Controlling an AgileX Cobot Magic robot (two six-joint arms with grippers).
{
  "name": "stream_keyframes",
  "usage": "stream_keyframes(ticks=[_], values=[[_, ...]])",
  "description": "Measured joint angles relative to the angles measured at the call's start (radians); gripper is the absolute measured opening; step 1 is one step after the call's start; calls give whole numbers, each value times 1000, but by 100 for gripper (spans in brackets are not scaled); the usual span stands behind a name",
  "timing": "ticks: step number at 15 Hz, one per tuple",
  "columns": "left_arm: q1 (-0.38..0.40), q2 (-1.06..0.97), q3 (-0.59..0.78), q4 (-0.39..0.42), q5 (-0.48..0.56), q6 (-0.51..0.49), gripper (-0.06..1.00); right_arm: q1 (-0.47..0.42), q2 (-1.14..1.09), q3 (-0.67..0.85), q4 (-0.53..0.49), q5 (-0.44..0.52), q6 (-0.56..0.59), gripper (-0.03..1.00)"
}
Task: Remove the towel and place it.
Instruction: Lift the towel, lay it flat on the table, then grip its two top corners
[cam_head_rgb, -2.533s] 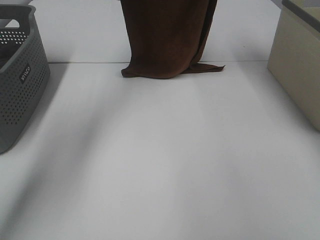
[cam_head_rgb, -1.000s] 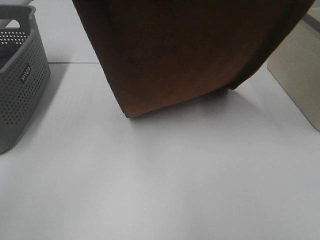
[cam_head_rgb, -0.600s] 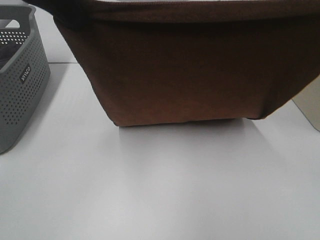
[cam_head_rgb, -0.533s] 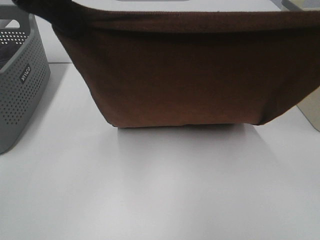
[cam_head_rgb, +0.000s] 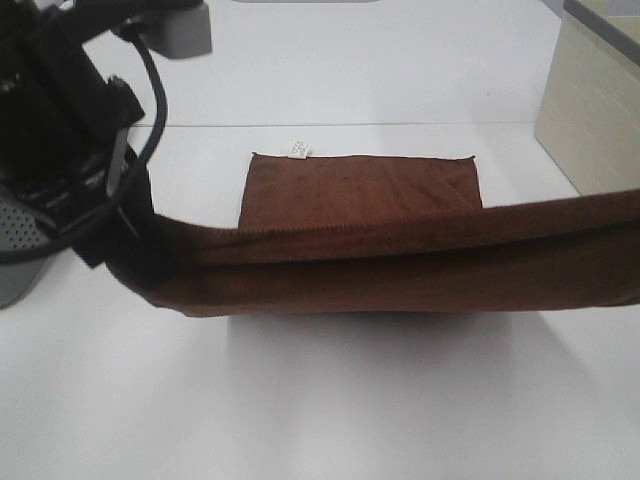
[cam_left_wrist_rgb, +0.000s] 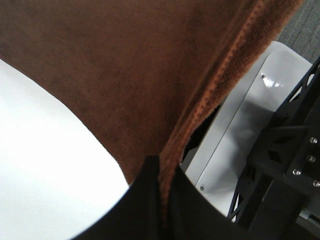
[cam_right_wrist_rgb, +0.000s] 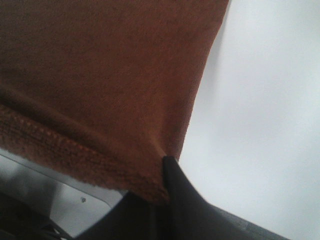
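Lowered since earlier, the large dark brown terry towel (cam_head_rgb: 365, 195) is half laid on the white table (cam_head_rgb: 320, 420), its near corners pinched by the left gripper (cam_left_wrist_rgb: 161, 175) and right gripper (cam_right_wrist_rgb: 165, 184). Soft and limp, it is best held there.

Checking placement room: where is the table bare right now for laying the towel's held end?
Bare: the wide near strip of table in front of the towel, and the far strip beyond its tag edge. Crowded: left side, with the left gripper and grey basket; beige box at far right.
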Motion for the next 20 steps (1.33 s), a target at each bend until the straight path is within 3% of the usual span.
stream_keyframes(ticks=[3, 8, 12, 20], values=[[-51, 0, 70, 7, 1, -38, 0, 0, -16, 112, 60, 3, -9, 1], [-123, 53, 158, -53, 8, -40, 0, -1, -17, 244, 116, 5, -20, 1], [-187, 237, 160, -102, 7, -41, 0, -1, 97, 308, 160, 5, -48, 1], [-187, 280, 160, -132, 7, -48, 0, -1, 323, 309, 201, 3, -101, 1]])
